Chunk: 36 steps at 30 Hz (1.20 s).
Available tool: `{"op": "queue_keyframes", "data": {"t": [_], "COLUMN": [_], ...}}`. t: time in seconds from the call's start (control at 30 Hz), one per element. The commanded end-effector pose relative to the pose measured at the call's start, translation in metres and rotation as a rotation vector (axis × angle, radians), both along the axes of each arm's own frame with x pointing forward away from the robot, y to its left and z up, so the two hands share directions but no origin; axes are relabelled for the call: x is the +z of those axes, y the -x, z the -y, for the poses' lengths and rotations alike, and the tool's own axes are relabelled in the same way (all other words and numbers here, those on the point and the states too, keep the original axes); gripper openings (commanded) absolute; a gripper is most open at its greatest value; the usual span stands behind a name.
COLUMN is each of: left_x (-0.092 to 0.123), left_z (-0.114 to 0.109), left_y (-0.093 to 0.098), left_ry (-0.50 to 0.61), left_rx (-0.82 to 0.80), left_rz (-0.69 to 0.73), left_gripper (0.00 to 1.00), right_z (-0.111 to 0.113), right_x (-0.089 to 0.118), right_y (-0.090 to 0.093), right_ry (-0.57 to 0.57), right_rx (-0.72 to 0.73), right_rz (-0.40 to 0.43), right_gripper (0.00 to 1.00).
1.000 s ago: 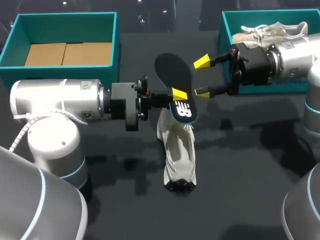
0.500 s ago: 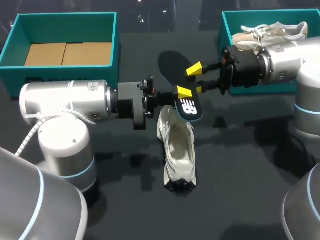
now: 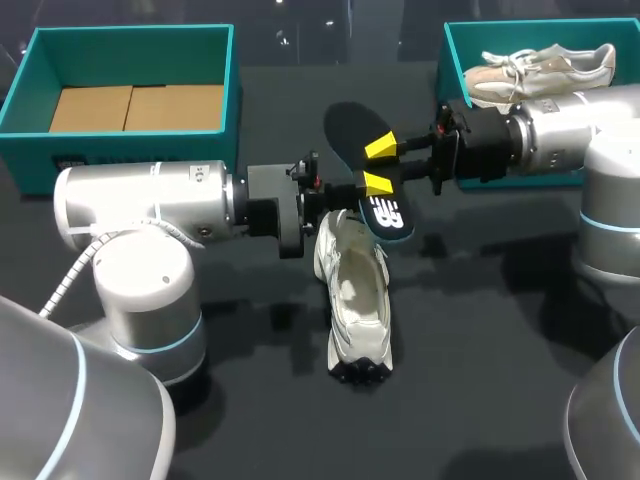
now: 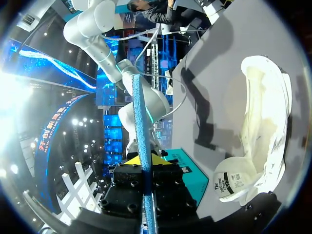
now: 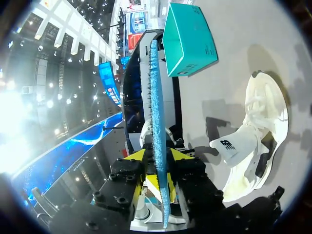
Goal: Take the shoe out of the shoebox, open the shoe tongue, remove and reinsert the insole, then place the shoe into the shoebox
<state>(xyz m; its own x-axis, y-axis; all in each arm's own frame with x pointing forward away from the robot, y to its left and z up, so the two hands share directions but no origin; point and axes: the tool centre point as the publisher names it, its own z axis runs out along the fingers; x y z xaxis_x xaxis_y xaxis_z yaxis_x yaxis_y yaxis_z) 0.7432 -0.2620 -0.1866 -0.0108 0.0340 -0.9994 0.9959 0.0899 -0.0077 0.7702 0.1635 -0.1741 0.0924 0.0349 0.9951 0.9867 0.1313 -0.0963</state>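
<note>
1. The dark counter (image 3: 480, 330) lies under both arms. The left arm (image 3: 140, 205) and the right arm (image 3: 570, 125) now meet over its middle. A second ago the right arm was drawn back toward its own side, and since then it has pushed inward.
2. An open teal shoebox (image 3: 30, 60) with a bare cardboard floor sits behind the left arm, well away from its gripper. The other shoebox (image 3: 452, 50) is just behind the right gripper's wrist and holds a second shoe (image 3: 540, 62).
3. The white shoe (image 3: 355, 300) lies on the counter directly below both grippers. Its mouth is open and the tongue is pulled forward. It has not moved.
4. The dark insole (image 3: 352, 125) is out of the shoe and held in the air above the shoe's collar. Its logo end points down toward the opening, and it has drifted slightly toward the right arm.
5. The left gripper (image 4: 145, 163) pinches the insole, whose blue edge runs straight up between its fingers.
6. The right gripper (image 5: 158, 156) has changed most. A second ago it was spread wide and clear of the insole. Now its yellow tips have narrowed and sit on either face of the insole, apparently clamped on it.
7. With both grippers on the insole, removal looks complete. This reads as a handover or a two-handed regrip before the insole is fed back into the shoe. Reinsertion and boxing remain.
</note>
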Motion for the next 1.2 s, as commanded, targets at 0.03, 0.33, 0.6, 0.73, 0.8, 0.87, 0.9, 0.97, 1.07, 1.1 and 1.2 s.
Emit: {"op": "queue_keyframes", "data": {"t": [0.03,0.33,0.6,0.73,0.8,0.87,0.9,0.97,1.07,1.1,1.2], "left_x": [-0.002,-0.003,0.007,0.013,0.019,0.023,0.023,0.023,0.023,0.023,0.023], "left_z": [0.007,0.008,-0.021,-0.049,-0.063,-0.075,-0.075,-0.075,-0.075,-0.075,-0.075], "left_y": [-0.003,-0.003,0.001,-0.003,-0.007,-0.011,-0.011,-0.011,-0.011,-0.011,-0.011], "left_ry": [0.001,0.001,-0.04,-0.087,-0.121,-0.193,-0.193,-0.193,-0.193,-0.193,-0.193], "left_rx": [0.001,0.0,0.007,0.014,0.015,0.0,0.0,0.0,0.0,0.0,0.0], "left_rz": [0.001,-0.006,-0.104,-0.182,-0.199,-0.189,-0.189,-0.189,-0.189,-0.189,-0.189], "left_gripper": [0.0,0.0,1.0,1.0,1.0,1.0,1.0,1.0,1.0,1.0,1.0], "right_z": [-0.003,-0.002,0.008,0.012,0.014,0.014,0.014,0.014,0.013,0.013,0.013], "right_x": [-0.002,-0.004,-0.006,-0.01,-0.012,-0.014,-0.016,-0.018,-0.019,-0.019,-0.019], "right_y": [0.003,0.003,0.007,0.009,0.009,0.01,0.009,0.009,0.009,0.009,0.009], "right_ry": [-0.003,-0.006,-0.002,0.0,0.0,-0.003,-0.006,-0.012,-0.006,-0.006,-0.006], "right_rx": [-0.01,-0.017,-0.015,-0.01,-0.006,-0.001,0.007,0.02,0.024,0.024,0.024], "right_rz": [-0.002,0.004,0.002,-0.002,-0.005,-0.008,-0.015,-0.023,-0.027,-0.027,-0.027], "right_gripper": [0.15,0.0,0.0,0.0,0.0,0.0,0.0,0.0,0.0,0.0,0.0]}}
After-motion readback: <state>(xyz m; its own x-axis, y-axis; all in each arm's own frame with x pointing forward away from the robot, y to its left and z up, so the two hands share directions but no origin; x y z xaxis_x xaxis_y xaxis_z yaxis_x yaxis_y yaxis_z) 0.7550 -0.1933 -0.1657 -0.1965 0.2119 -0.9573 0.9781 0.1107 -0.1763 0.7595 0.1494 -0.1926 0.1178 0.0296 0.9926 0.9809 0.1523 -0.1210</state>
